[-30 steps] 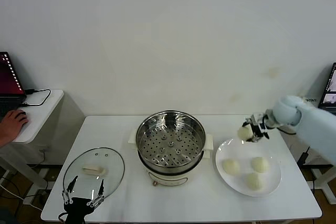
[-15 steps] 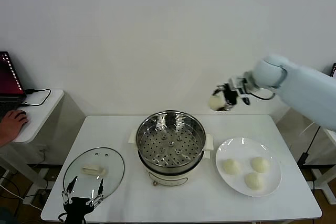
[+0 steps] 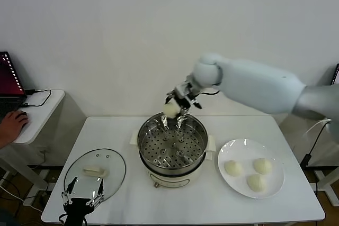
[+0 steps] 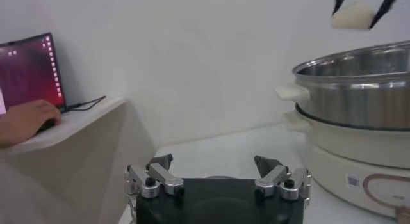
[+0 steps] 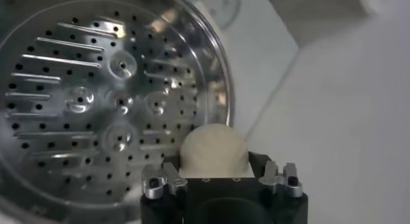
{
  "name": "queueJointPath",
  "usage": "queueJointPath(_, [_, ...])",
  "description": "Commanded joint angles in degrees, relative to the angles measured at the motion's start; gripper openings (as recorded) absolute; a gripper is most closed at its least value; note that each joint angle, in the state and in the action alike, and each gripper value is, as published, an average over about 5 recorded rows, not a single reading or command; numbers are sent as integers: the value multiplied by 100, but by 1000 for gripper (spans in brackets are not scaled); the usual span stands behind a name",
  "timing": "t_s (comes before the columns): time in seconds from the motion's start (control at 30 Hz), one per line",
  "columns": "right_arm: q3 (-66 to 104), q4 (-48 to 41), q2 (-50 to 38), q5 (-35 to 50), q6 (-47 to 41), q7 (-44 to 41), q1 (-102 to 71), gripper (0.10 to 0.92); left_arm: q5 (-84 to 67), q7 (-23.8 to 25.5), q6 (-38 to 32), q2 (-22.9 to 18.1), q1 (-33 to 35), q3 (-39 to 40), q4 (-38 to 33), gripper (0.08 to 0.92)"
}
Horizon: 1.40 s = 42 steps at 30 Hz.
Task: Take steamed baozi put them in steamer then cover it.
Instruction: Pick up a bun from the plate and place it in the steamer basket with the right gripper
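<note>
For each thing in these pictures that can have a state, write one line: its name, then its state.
steamer: uncovered, perforated tray empty.
cover: off the pot, lying flat on the table beside it.
held baozi: gripped in the air above the steamer's far rim.
plate: holding three baozi.
right claw: shut on the held baozi.
left claw: open, empty, parked low near the cover.
laptop: screen on.
</note>
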Motion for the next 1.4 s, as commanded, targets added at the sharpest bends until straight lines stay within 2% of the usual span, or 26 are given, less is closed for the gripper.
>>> queueJointPath(0.03, [-395,-325,683,-1130,961,49,-199,662,-31,-1,-2,-28,-3,-13,18,823])
queueJointPath(0.37, [-274,-816,729,-2015,1556,146,-501,662,-27,-3,-8,-71,-6,-6,24,823])
queueJointPath(0.67, [-169,-1029,724,-2243,1679,165,-656,667,-18,-1,-6,-69,-17,-5,12,823])
queueJointPath(0.93, [-99,-982,663,-1995,1605,146,-576,814,-1,-2,-6,-68,-7,-17,-28,823])
queueJointPath(1.03, [-136,-568,493,-1242,1071,-91,-238,822,7,0,-4,-70,-5,-12,-42,823])
queueJointPath(1.17, [-172,354,-83,30,-392,-443,301,823,11,6,1,-65,-11,4,-80,823])
queueJointPath(1.4, [-277,2096,-1768,1277,-2466,-516,949,823,1,9,-2,10,-10,-5,-161,823])
